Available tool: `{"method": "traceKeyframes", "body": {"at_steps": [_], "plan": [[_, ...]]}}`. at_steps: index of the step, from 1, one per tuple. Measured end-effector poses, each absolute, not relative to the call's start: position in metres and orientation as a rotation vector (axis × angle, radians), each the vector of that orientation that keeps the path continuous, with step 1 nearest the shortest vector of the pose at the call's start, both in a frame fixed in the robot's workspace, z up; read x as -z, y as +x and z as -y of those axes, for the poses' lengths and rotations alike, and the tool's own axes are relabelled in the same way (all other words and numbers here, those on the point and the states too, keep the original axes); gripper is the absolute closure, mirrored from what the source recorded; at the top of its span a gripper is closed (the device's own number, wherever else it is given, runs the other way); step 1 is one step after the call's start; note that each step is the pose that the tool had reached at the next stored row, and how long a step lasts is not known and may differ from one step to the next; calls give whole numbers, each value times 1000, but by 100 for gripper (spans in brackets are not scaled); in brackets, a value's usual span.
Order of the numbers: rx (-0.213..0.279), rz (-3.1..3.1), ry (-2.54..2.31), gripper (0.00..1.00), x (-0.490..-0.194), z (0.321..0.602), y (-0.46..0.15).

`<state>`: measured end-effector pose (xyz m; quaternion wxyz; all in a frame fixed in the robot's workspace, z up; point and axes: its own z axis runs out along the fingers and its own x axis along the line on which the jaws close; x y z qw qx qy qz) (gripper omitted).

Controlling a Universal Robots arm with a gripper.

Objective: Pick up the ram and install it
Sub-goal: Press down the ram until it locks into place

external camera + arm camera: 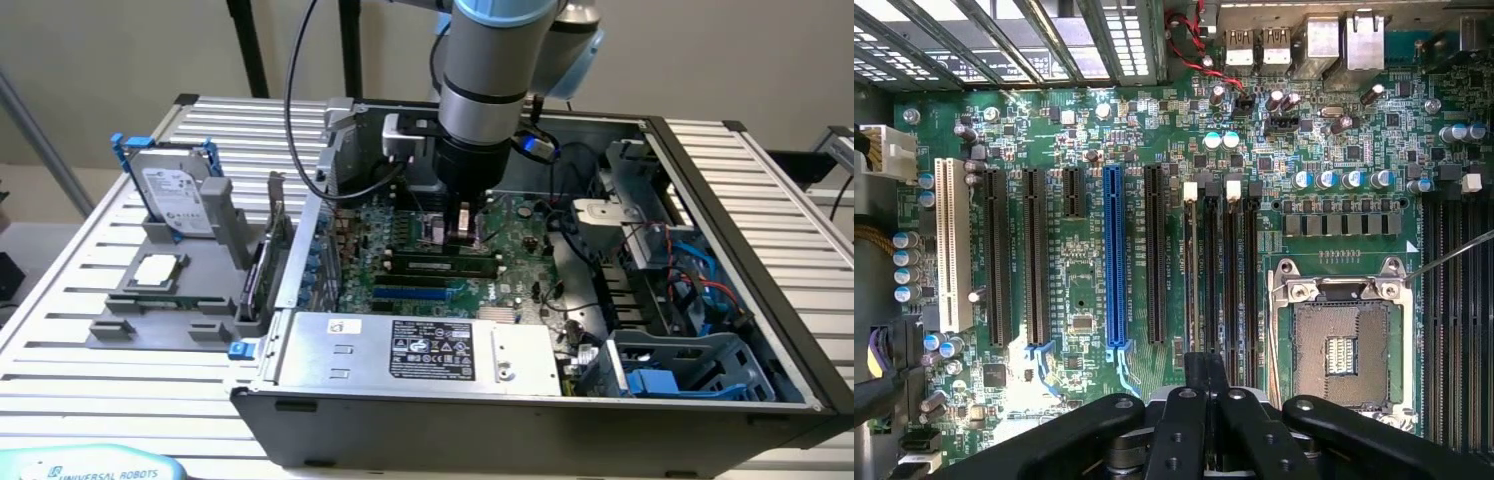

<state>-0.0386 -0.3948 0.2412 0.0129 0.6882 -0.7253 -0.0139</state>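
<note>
- At the exterior view's left, a hard drive point(174, 190) in a blue frame stands upright in a grey holder point(160, 300) on the slatted tabletop point(80, 380); a small square processor chip point(156, 268) lies flat in front of it.
- Just right of the holder sits the open computer case point(534, 410), its green motherboard point(400, 250) exposed.
- The arm point(487, 80) reaches straight down into the case; its gripper point(461, 228) hangs just above the board, fingers point(1204, 400) drawn together, nothing visibly between them.
- The ram point(434, 266) lies seated in a motherboard slot, just below the gripper.
- Behind the ram, the empty processor socket point(1342, 340) shows.
</note>
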Motion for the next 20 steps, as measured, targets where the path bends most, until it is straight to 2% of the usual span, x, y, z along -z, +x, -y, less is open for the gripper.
{"method": "traceKeyframes", "body": {"at_steps": [10,20], "plan": [[42,2261,2145,89,-241,395,-39],[15,2272,2157,89,-229,395,-44]]}}
